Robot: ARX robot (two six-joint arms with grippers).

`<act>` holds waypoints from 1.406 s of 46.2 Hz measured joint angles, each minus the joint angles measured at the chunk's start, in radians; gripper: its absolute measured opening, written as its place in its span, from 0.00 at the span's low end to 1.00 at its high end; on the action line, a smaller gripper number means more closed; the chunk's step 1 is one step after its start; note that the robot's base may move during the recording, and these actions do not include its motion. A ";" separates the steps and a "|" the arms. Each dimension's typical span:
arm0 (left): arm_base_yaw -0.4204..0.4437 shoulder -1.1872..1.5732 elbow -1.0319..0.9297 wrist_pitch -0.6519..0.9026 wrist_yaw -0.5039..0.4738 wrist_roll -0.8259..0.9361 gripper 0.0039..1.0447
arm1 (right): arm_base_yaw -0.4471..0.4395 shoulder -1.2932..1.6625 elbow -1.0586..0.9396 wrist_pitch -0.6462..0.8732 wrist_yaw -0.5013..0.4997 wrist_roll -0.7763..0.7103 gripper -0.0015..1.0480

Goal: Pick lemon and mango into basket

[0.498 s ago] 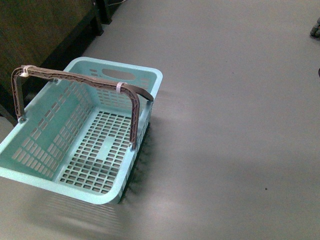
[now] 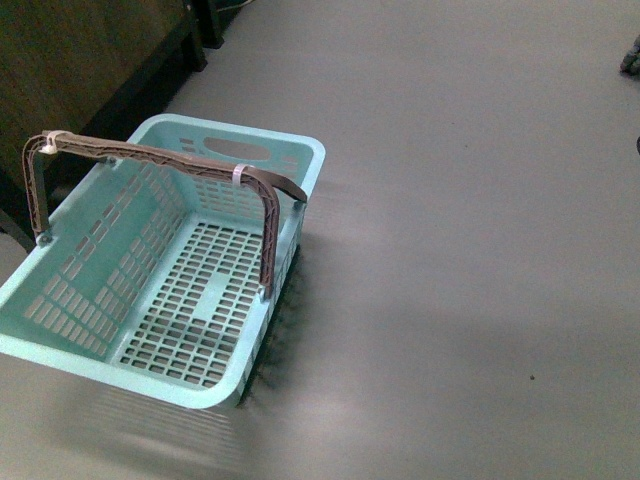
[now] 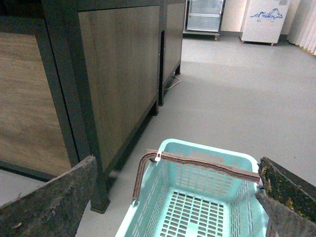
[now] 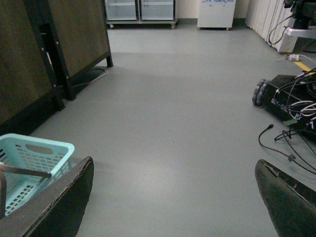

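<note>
A pale turquoise slotted plastic basket (image 2: 110, 245) sits on a smooth grey floor (image 2: 460, 250), low on the left of the front view. Its brown arched carry handle (image 2: 160, 157) stands upright across the short width. The basket's long axis runs away from the robot, and nothing lies inside it.

Neither the lemon nor the mango appears in any view, so their direction from the jaws cannot be told.

The left gripper (image 3: 176, 168) has its two dark padded fingers spread wide and holds nothing; the basket shows between them, just beside a dark wood-panelled cabinet (image 3: 118, 74). The right gripper (image 4: 174, 163) is likewise spread wide and empty, looking over bare floor with only a corner of the basket visible. A black wheeled base with loose cables (image 4: 281, 96) stands well apart.

Judging from this, the left arm is nearer the basket, and the fruit must be found first.
</note>
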 joint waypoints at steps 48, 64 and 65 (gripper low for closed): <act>-0.113 1.775 0.566 0.621 -0.060 -1.268 0.94 | 0.000 0.000 0.000 0.000 0.000 0.000 0.92; -0.132 2.073 0.825 0.625 -0.085 -1.313 0.94 | 0.000 0.000 0.000 0.000 0.000 0.000 0.92; -0.132 2.080 0.833 0.625 -0.087 -1.315 0.94 | 0.000 0.000 0.000 0.000 0.000 0.000 0.92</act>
